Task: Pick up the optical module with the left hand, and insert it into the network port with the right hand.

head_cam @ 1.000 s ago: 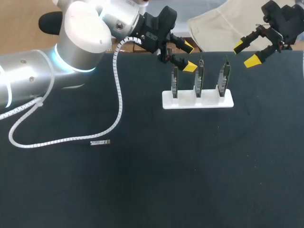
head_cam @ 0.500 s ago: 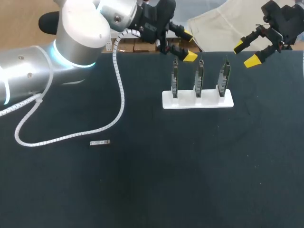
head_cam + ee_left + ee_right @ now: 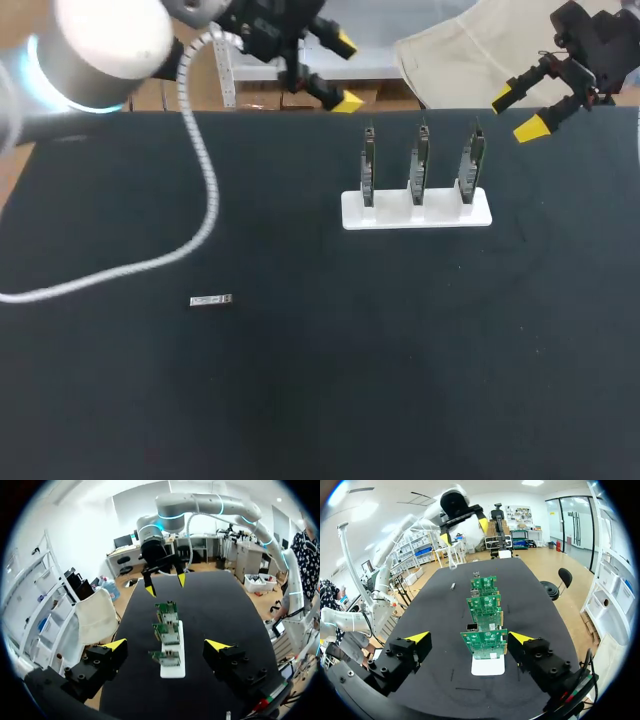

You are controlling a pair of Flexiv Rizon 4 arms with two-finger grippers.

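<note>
Head view: our left gripper hangs wide open and empty over far edge of desk, well apart from optical module lying flat on desk's left half. Our right gripper, also wide and empty, hovers beyond three circuit boards in white stand. Risks, as we judge them: module small and low, fingers may scrape desk or nudge it aside; trailing white cable may sweep it; handover may skew it for port.
</note>
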